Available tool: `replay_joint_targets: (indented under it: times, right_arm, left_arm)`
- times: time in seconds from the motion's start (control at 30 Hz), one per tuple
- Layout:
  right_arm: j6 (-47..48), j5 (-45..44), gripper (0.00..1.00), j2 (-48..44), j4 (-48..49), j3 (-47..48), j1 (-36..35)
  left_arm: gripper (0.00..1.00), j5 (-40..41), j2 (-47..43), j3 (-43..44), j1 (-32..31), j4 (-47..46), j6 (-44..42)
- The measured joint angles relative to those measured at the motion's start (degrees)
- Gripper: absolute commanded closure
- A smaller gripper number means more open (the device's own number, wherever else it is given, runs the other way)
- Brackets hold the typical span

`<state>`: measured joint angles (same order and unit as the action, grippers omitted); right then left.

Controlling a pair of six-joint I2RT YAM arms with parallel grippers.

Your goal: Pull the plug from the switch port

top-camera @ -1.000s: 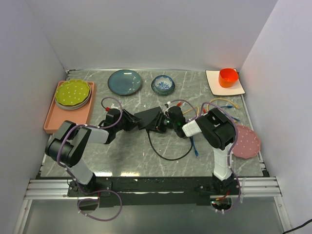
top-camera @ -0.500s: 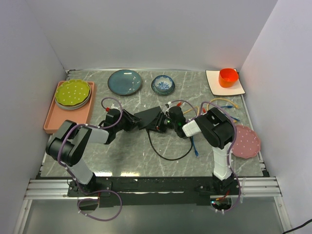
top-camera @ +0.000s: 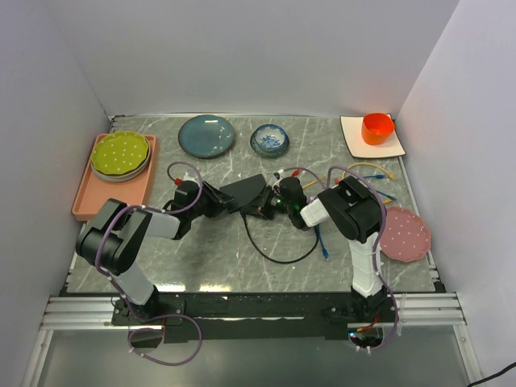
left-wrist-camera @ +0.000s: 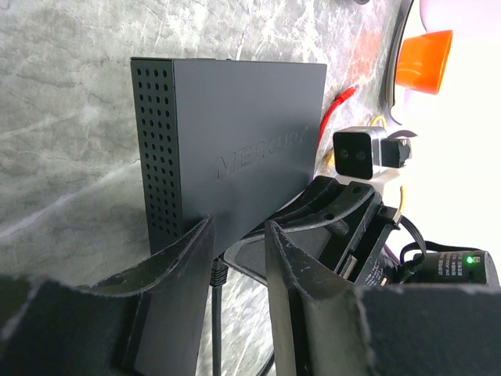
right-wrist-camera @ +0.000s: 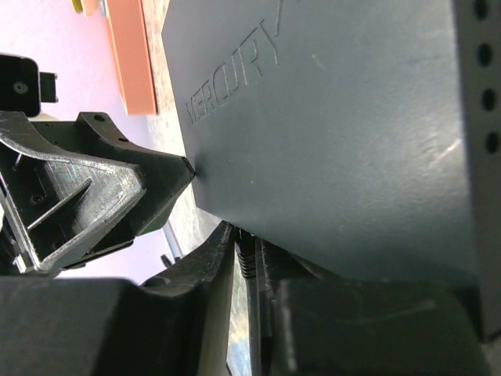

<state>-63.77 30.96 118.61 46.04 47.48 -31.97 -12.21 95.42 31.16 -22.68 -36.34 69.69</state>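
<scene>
switch: flat matte-black box, perforated side wall, embossed logo on the broad face. Lying flat, around the middle of the table. plug seated in its near side; black cable loops toward the near edge.

Reads as a robotics lab test cell. Walled on three sides with plain white panels. Fitted with a marble-pattern table on an aluminium rail frame, with left arm and right arm bolted at its near edge. Stocked with staged props: dishes, a pink tray, loose cables.
</scene>
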Motion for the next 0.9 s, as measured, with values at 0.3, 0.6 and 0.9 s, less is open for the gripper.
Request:
replay_joint_targets:
  times: [0.3, 0.6, 0.9]
  right_arm:
    - [0.2, 0.2, 1.0, 0.1, 0.2, 0.0, 0.0]
    - [0.9, 0.2, 1.0, 0.1, 0.3, -0.2, 0.1]
    - [1.9, 0.2, 1.0, 0.1, 0.3, -0.2, 0.1]
  left_arm:
    - [0.6, -0.1, 0.0, -0.3, 0.0, -0.5, 0.0]
    - [0.6, -2.0, -0.1, -3.3, -1.7, -4.9, 2.4]
    - [0.6, -2.4, 0.5, -3.7, -4.5, -3.0, 2.6]
